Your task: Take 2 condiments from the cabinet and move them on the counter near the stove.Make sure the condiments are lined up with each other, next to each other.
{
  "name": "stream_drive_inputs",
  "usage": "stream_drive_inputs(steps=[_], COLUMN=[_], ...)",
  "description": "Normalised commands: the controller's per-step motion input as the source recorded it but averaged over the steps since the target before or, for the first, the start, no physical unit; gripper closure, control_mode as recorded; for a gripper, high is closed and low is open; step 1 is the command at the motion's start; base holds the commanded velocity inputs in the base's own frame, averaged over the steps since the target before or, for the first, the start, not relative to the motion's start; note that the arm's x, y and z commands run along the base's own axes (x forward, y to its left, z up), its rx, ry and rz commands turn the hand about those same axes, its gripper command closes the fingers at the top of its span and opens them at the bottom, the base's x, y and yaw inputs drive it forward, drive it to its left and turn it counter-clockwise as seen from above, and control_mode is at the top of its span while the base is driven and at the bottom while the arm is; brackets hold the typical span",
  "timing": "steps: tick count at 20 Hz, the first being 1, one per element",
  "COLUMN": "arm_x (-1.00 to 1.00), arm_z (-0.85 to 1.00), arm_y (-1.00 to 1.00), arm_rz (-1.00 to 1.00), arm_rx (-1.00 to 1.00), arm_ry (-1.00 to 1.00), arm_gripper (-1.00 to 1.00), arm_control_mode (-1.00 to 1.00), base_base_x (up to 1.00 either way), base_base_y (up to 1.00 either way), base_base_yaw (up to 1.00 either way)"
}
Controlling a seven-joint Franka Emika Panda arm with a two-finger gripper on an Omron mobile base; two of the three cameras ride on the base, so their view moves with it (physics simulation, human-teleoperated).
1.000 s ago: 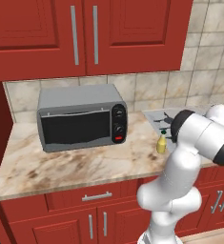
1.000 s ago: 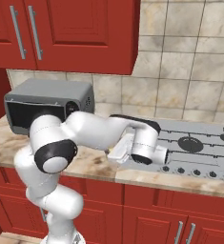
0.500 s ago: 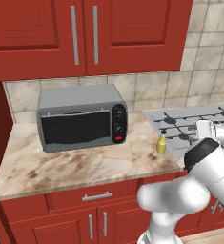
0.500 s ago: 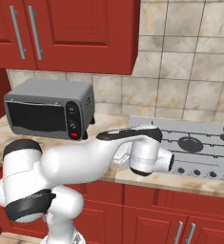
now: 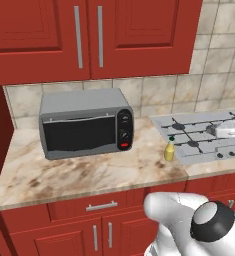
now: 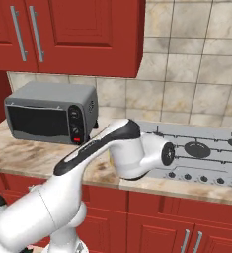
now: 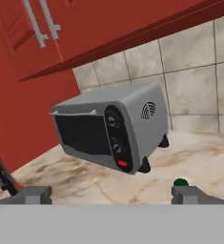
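One of the condiments, a small yellow bottle (image 5: 169, 150) with a dark green cap, stands upright on the counter (image 5: 89, 175) just left of the stove (image 5: 199, 150). In the hand view only its green cap (image 7: 181, 182) peeks up beside the right fingertip (image 7: 194, 195). My gripper (image 7: 112, 194) is open with nothing between the fingers, well above the counter and looking toward the toaster oven. The cabinet (image 5: 89, 40) above has both doors shut. In the right base view my wrist (image 6: 137, 153) hides the bottle.
A grey toaster oven (image 5: 86, 122) stands on the counter left of the bottle, against the tiled wall. Red base cabinets (image 5: 99, 230) run below the counter edge. My white arm (image 5: 199, 225) sits low in front of them. A red side wall (image 7: 18, 128) closes the far left.
My arm has swung down from upright beside the bottle to low in front of the counter. The bottle has stayed where it was, and the gripper has stayed open.
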Motion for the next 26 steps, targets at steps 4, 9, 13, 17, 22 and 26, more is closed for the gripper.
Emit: stream_drive_inputs(steps=[4,9,13,17,22,26], arm_x=[-0.41,-0.32,-0.19,-0.03,0.0,-0.02], arm_z=[0.31,0.14,0.12,0.18,0.0,0.0], arm_y=[0.56,0.94,1.0,0.74,0.21,0.04], arm_rz=[-0.37,-0.36,-0.3,-0.17,-0.01,0.0], arm_rx=[-0.04,-0.2,-0.17,-0.09,0.0,-0.01], arm_ry=[0.38,0.35,0.2,0.13,0.07,0.0], arm_gripper=[-1.0,-1.0,-1.0,-1.0,-1.0,-1.0], arm_control_mode=[-1.0,-1.0,-1.0,-1.0,-1.0,-1.0], base_base_x=[0.0,0.0,0.0,0.0,0.0,0.0], base_base_y=[0.0,0.0,0.0,0.0,0.0,0.0], base_base_yaw=[0.0,0.0,0.0,0.0,0.0,0.0])
